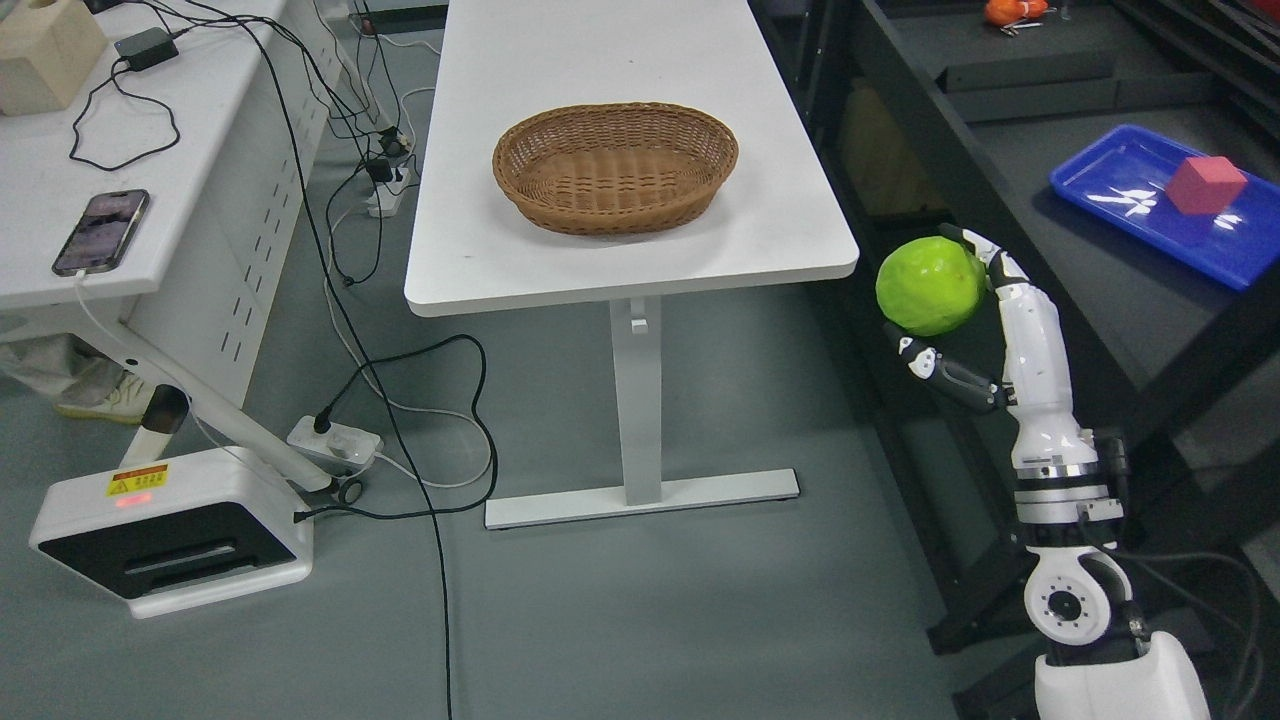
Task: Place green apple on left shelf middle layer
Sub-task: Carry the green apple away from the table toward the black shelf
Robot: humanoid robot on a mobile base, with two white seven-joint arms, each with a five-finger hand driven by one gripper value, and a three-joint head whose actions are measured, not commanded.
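1. Head view, right hand (985,320): the arm rises from the lower right corner; the fingers (1000,265) and thumb are clamped on one green apple (930,285), held in the air.
2. The green apple hangs just off the right front corner of the white table (640,260), in the gap between the table edge and the dark shelf frame (960,160); bare floor lies below it.
3. On the shelf surface to the right sits one blue tray (1110,165) carrying one red cube (1205,185), well apart from the apple.
4. One empty wicker basket (615,165) stands on the table, near its front edge.
5. At left, one phone (100,232) lies on a second desk (60,285); cables trail across the floor.
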